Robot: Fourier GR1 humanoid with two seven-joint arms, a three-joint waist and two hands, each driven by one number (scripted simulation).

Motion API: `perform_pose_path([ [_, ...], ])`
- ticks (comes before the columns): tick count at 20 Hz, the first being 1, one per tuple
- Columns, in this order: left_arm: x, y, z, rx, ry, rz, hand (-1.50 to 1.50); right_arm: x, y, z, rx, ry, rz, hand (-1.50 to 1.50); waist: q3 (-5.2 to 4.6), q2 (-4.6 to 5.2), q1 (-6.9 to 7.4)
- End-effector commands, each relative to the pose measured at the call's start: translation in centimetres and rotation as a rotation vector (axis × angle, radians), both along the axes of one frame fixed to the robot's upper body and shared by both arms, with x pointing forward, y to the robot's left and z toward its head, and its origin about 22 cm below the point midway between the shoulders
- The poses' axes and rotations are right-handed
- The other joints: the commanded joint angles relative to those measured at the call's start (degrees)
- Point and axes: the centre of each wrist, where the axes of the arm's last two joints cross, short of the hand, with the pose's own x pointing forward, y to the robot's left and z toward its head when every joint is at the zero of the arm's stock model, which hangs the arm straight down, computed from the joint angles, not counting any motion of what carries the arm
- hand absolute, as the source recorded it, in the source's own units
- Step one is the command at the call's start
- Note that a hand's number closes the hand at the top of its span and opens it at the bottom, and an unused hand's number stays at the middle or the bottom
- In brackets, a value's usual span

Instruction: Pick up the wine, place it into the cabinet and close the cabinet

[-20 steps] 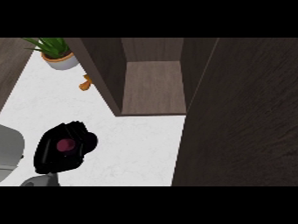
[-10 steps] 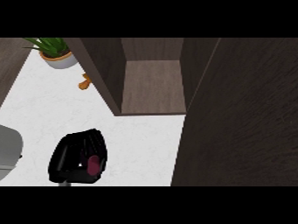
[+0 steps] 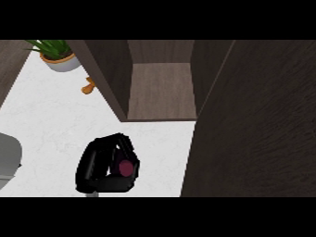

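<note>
Figure: carrying the wine toward the open cabinet. My hand is seen low over the white desk, in front of the cabinet and a little to its left; I cannot say from this view which of my two arms it belongs to, and my other hand is out of view. The fingers are curled round the wine, of which only a dark-red patch shows between them (the rest is hidden by the hand). The cabinet's shelf lies bare, and its open door stands as a tall dark panel on the cabinet's right. A potted plant sits left of the cabinet at the desk's far edge, with a small orange object just beside the cabinet's left wall. To do this step well, I judge I should lift, then travel forward and right, clearing the left wall and the door edge before lowering onto the shelf.
</note>
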Motion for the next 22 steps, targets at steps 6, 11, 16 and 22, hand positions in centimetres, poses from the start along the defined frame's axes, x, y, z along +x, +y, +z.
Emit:
perform_pose_path([
  [6,2.8,-2.4,2.9,0.084,-0.035,0.126,1.50,-4.3,-1.9,3.9,0.054,-0.054,0.032,-1.50,-0.07,0.03,-0.35],
  [11,5.9,-2.1,2.5,0.134,-0.038,0.116,1.50,-3.9,-1.6,3.4,0.065,-0.046,0.052,-1.50,-0.08,0.19,-0.40],
  [16,7.6,-1.7,2.9,0.133,-0.026,0.100,1.50,-3.8,-2.1,2.9,0.067,-0.031,0.016,-1.50,-0.03,0.23,-0.19],
  [22,9.3,-4.4,1.7,0.182,0.001,0.098,1.50,-3.8,-2.4,3.1,0.060,-0.057,0.035,-1.50,-0.04,0.38,-0.98],
])
